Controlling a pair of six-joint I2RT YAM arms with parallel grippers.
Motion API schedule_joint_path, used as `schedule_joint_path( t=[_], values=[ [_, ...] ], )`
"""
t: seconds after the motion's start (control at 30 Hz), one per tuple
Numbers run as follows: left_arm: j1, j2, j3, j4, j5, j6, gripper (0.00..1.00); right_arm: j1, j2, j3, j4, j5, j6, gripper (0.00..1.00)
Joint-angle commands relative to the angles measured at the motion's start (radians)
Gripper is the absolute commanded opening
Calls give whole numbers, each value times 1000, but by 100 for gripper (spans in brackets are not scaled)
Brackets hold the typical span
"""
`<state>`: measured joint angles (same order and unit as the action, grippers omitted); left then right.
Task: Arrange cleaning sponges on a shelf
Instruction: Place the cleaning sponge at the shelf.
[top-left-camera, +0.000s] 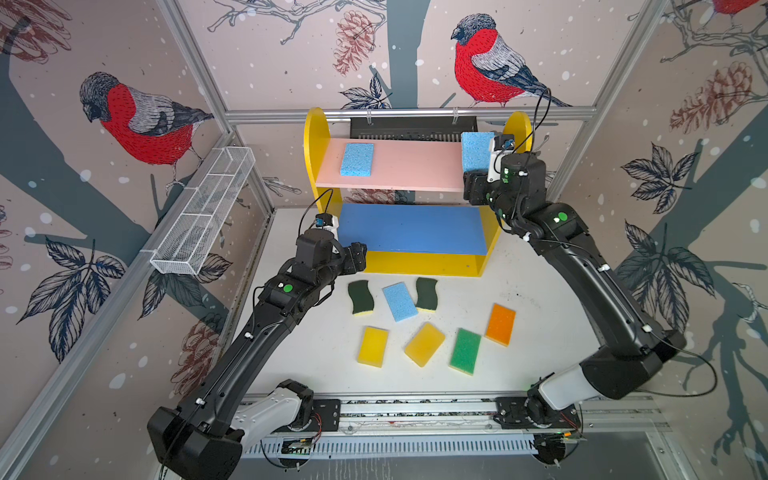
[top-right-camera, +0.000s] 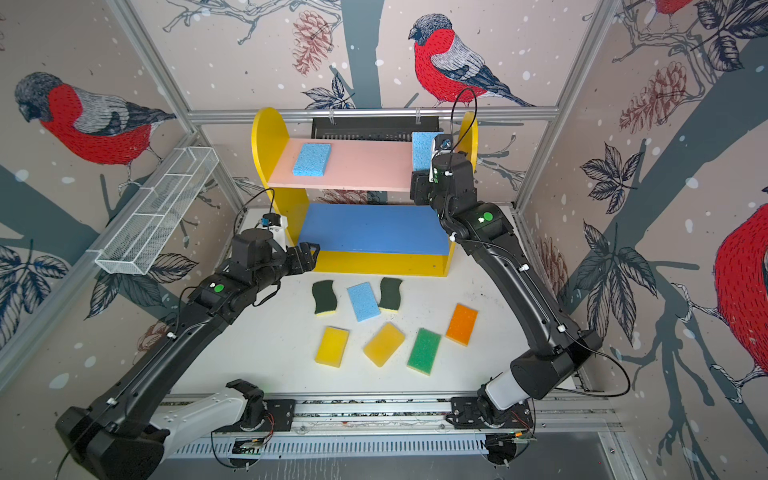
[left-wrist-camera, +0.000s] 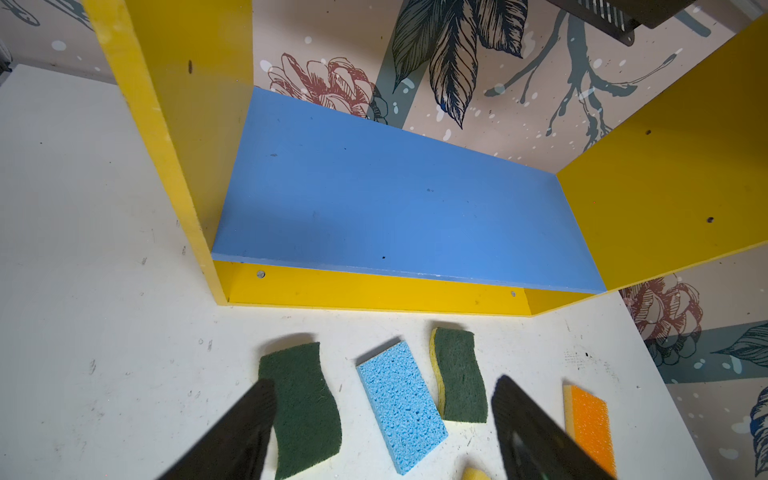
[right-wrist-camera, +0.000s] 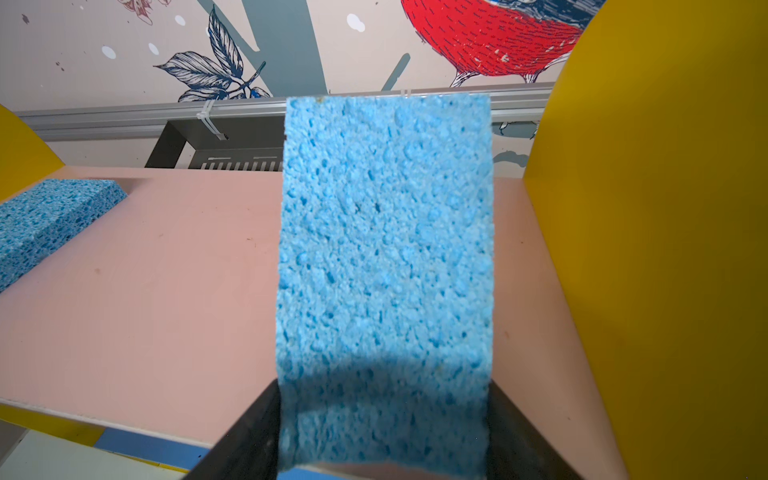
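Clamped by its near end between the jaws of the right gripper (right-wrist-camera: 384, 386), a light blue sponge (right-wrist-camera: 386, 232) fills the right wrist view, broad face to the lens, reaching out over the pink top board (right-wrist-camera: 166, 291) of the shelf (top-left-camera: 311, 158). In both top views it sits at the board's 3 o'clock end, just beside the yellow side panel (right-wrist-camera: 644, 249); whether it touches the board I cannot tell. A second light blue sponge (top-left-camera: 356, 159) lies flat at the 9 o'clock end, well apart. The shelf stands at 12 o'clock on the white surface (top-left-camera: 540, 332). At its 6 o'clock lie a dark-green wavy sponge (top-left-camera: 360, 297), a third light blue sponge (top-left-camera: 400, 301), another dark-green wavy sponge (top-left-camera: 427, 294), a yellow sponge (top-left-camera: 372, 346), a tilted yellow sponge (top-left-camera: 424, 343), a green sponge (top-left-camera: 465, 351) and an orange sponge (top-left-camera: 500, 324). The left gripper (left-wrist-camera: 384, 384) hovers by the shelf's 7 o'clock corner, jaws apart and empty. Likely trouble: released standing tall, the held sponge could topple toward 6 o'clock off the board's front edge, or lean tilted against the panel; squeezed foam may also spring on release. On the left, a careless lift beside the shelf's 7 o'clock corner might jolt it.
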<state>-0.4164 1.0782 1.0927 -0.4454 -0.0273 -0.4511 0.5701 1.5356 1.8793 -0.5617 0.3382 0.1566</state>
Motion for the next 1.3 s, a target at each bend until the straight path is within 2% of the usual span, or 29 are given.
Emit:
schedule_joint_path(
  t=[0.0, 0.73, 1.27],
  values=[
    [1, 8, 9, 40, -8, 19, 82, -16, 15, 16, 29, -12, 1, 71],
    [5, 20, -28, 57, -13, 21, 83, -26, 60, 35, -25, 57, 52, 75],
    [7, 46, -37, 80, 0, 9, 83, -27, 82, 16, -15, 66, 30, 76]
  ],
)
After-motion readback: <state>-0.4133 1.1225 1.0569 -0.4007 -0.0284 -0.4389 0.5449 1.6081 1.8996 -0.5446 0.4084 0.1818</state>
